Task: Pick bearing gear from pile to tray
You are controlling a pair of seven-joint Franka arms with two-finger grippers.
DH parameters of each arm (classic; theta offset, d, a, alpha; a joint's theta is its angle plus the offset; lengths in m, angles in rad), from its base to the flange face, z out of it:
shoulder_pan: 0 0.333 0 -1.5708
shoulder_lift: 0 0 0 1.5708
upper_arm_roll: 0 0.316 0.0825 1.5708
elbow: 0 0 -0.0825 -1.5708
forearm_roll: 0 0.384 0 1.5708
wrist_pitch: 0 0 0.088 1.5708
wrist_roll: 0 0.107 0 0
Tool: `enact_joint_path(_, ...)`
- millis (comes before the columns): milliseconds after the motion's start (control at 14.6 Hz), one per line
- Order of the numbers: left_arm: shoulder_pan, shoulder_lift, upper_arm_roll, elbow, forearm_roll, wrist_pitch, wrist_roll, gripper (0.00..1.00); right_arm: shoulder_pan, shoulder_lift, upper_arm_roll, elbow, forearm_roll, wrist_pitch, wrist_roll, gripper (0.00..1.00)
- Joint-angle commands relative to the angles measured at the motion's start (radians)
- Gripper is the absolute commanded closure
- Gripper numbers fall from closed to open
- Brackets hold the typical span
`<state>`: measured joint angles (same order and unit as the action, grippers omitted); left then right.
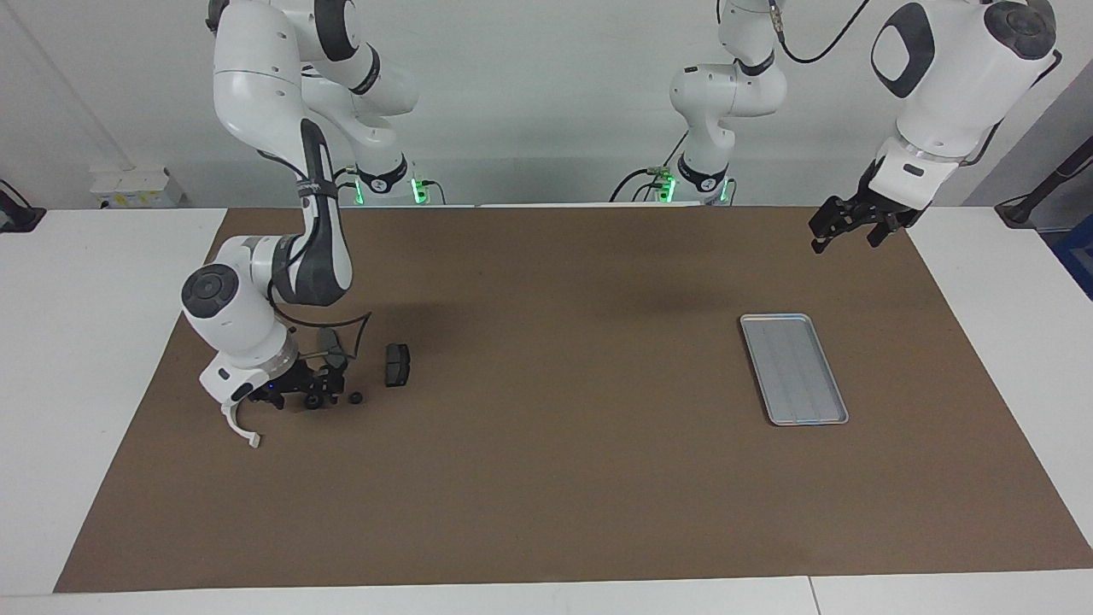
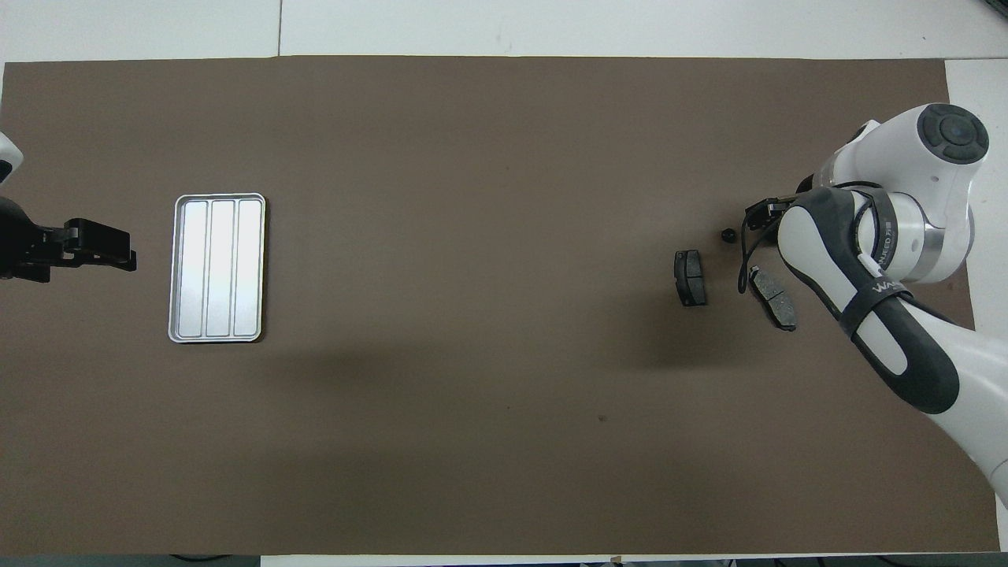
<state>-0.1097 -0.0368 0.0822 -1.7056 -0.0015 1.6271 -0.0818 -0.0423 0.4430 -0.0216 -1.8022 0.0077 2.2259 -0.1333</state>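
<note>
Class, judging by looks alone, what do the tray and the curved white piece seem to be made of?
Tray: likely metal, silver-grey with a dull sheen, low pressed rim and lengthwise ridges. Curved white piece: probably plastic, plain matte white, thin moulded arc. Looks alone cannot confirm either.

Silver ridged tray (image 1: 794,369), brown mat (image 1: 564,478), white arc (image 1: 241,427).
</note>
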Motion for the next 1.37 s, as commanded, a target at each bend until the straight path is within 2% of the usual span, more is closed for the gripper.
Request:
enact_joint_path(0,0.005,-0.012,0.001,-0.011,-0.008,0.034,-0.001,0.0,-0.002,-0.001,0.005,-0.049,0.005,0.073,0.009,0.01)
enact_joint_path(137,0.004,-0.012,-0.001,-0.016,-0.008,0.036,-0.001,0.0,-0.002,-0.003,0.003,-0.06,0.005,0.083,0.011,0.02)
enact_joint_path(205,0.004,-0.012,-0.001,-0.016,-0.008,0.034,-0.001,0.0,-0.002,-0.004,0.005,-0.062,0.005,0.084,0.012,0.08)
enact_joint_path(274,0.004,-0.012,0.001,-0.016,-0.008,0.034,-0.001,0.0,-0.001,-0.004,0.003,-0.062,0.005,0.081,0.012,0.21)
enact_joint_path(342,0.004,-0.012,-0.001,-0.016,-0.008,0.036,0.001,0.0,-0.001,-0.004,0.003,-0.062,0.003,0.075,0.011,0.54)
enact_joint_path(410,0.004,-0.012,-0.001,-0.016,-0.008,0.037,-0.001,0.0,-0.001,-0.007,0.005,-0.06,0.003,0.066,0.011,0.98)
enact_joint_path(616,0.004,-0.012,0.001,-0.016,-0.008,0.037,-0.003,0.0,0.001,-0.052,0.014,-0.028,0.003,-0.041,0.015,1.0)
enact_joint_path(752,0.004,-0.012,-0.001,-0.016,-0.008,0.036,-0.003,0.0,0.03,-0.069,0.017,0.074,0.003,-0.18,0.033,1.0)
enact_joint_path(889,0.004,-0.014,-0.001,-0.016,-0.008,0.034,-0.001,0.0,0.045,-0.069,0.025,0.168,0.001,-0.27,0.094,1.0)
enact_joint_path(1163,0.004,-0.014,-0.001,-0.016,-0.008,0.034,-0.001,0.0,0.249,-0.06,0.028,0.335,-0.029,-0.403,0.442,1.0)
enact_joint_path(1300,0.004,-0.012,-0.001,-0.014,-0.008,0.036,-0.001,0.0,0.414,-0.061,0.029,0.337,-0.093,-0.387,0.648,1.0)
